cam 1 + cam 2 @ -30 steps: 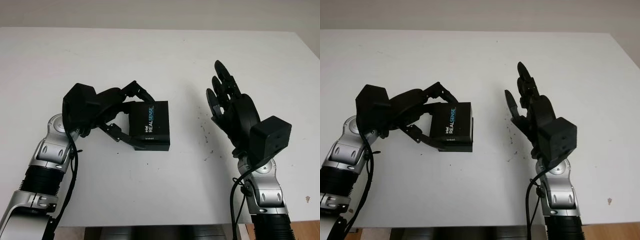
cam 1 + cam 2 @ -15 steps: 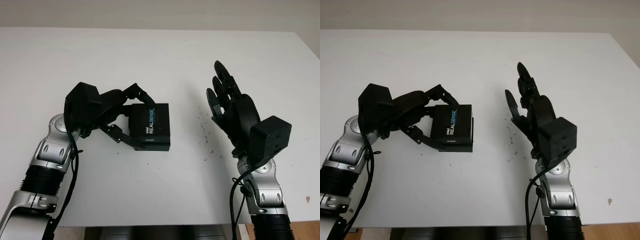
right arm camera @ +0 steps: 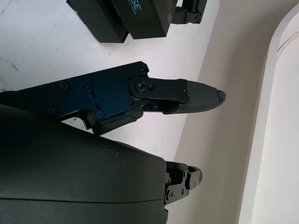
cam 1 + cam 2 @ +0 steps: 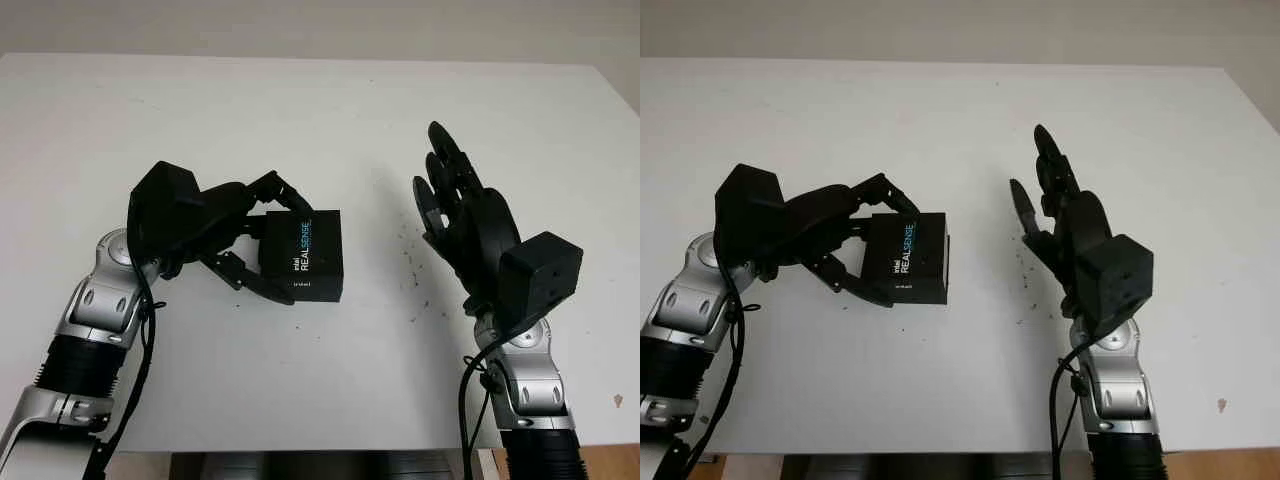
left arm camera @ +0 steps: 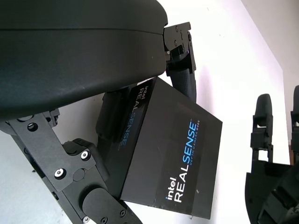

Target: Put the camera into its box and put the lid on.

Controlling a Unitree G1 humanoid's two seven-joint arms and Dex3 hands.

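Black against the white table (image 4: 300, 400), the lid (image 4: 308, 252) printed with white and blue lettering is pinched at its near end by the left hand (image 4: 240, 245), whose fingers (image 5: 180, 56) are curled around its sides. It is carried tilted, with the box (image 4: 946, 262) just showing beneath its far edge; whether the two are touching cannot be told. The camera itself is not made out, so it is presumably already inside. The right hand (image 4: 455, 205) is held open and raised above the table, well apart to the right, with nothing in it. From here, a tilted lid could be caught on the box rim and jammed if it is pressed down before being levelled. The box, steadied by nothing, could also be pushed sideways across the table, and the lid could slip from so shallow a pinch.
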